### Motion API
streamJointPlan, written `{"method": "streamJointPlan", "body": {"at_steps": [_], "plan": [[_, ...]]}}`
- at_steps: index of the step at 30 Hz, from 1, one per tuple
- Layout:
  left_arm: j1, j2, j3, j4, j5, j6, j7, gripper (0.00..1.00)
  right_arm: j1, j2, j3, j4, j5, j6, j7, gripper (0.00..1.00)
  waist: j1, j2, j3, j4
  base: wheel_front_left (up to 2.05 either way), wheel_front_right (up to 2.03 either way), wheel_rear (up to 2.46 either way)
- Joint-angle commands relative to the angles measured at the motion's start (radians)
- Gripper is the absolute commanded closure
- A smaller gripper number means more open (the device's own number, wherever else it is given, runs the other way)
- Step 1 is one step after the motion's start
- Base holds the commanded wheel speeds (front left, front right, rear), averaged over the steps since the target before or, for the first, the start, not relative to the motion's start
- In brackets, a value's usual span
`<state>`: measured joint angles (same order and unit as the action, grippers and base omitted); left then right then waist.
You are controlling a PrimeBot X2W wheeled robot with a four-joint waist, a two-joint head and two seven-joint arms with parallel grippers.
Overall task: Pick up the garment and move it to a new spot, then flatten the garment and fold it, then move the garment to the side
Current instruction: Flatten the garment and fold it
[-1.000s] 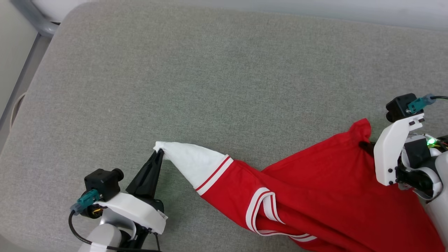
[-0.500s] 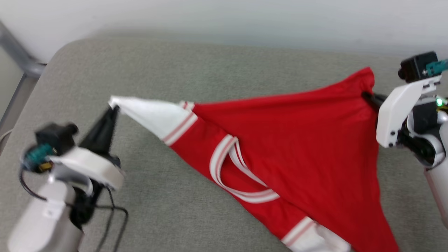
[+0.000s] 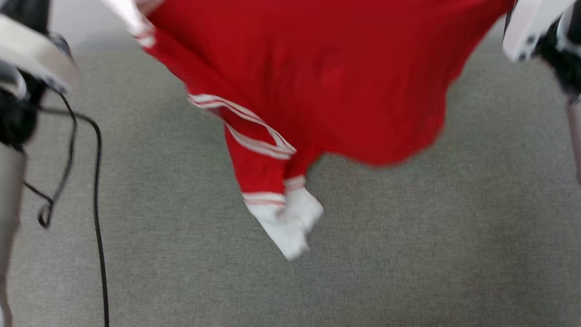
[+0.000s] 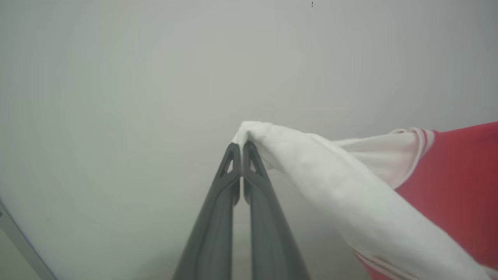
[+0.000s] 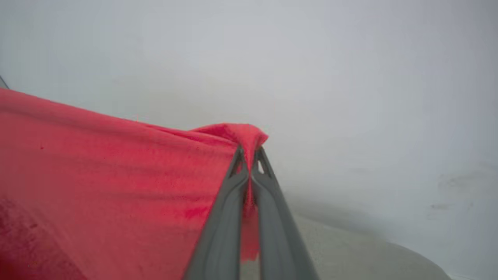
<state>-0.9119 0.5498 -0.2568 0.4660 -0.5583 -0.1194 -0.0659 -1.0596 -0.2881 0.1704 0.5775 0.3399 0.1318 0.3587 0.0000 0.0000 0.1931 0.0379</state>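
Observation:
The garment (image 3: 317, 68), red with white sleeves and striped trim, hangs in the air above the grey cushion (image 3: 408, 236), stretched between both arms. A white sleeve (image 3: 286, 222) dangles at its lowest point. In the left wrist view my left gripper (image 4: 242, 147) is shut on the tip of a white sleeve (image 4: 330, 171). My right gripper (image 5: 249, 153) is shut on a bunched red edge of the garment (image 5: 116, 175). The lettering is hidden.
The grey cushion spreads under the hanging cloth. A black cable (image 3: 96, 190) loops down from my left arm (image 3: 27, 68) at the left edge. A pale wall (image 4: 155, 77) stands behind the grippers.
Both grippers have risen, lifting the garment off the cushion and spreading it wide. The head view has shifted too, and the free sleeve now dangles below.

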Motion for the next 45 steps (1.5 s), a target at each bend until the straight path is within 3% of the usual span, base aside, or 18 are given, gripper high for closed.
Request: {"method": "streamJointPlan", "body": {"at_steps": [1,12,18,24,33,45], "plan": [[-0.045,0.013,0.005,0.017,0.006,0.003,-0.005,1.0,-0.041,0.002,-0.009,0.014,-0.015,-0.002,-0.009,1.0,0.0,0.0,0.033,-0.012,0.0,0.0,0.0],[-0.479,0.059,0.017,0.158,0.021,-0.004,-0.062,1.0,-0.411,0.048,-0.144,0.094,-0.172,-0.002,-0.114,1.0,0.0,0.0,0.249,-0.005,0.0,0.0,0.0],[-0.62,0.057,0.002,0.246,-0.026,-0.009,-0.07,1.0,-0.532,0.084,-0.207,0.154,-0.254,-0.003,-0.16,1.0,0.0,0.0,0.356,0.004,0.0,0.0,0.0],[-0.656,0.034,-0.069,0.323,-0.121,-0.01,-0.058,1.0,-0.575,0.139,-0.239,0.239,-0.31,-0.003,-0.216,1.0,0.0,0.0,0.425,0.009,0.0,0.0,0.0],[-0.497,0.026,-0.196,0.37,-0.322,-0.01,-0.019,1.0,-0.469,0.185,-0.209,0.369,-0.297,-0.002,-0.292,1.0,0.0,0.0,0.418,0.007,0.0,0.0,0.0],[-0.022,0.036,-0.312,0.287,-0.555,-0.01,-0.141,1.0,-0.056,0.152,-0.085,0.461,-0.141,-0.002,-0.39,1.0,0.0,0.0,0.252,0.006,0.0,0.0,0.0]]}}
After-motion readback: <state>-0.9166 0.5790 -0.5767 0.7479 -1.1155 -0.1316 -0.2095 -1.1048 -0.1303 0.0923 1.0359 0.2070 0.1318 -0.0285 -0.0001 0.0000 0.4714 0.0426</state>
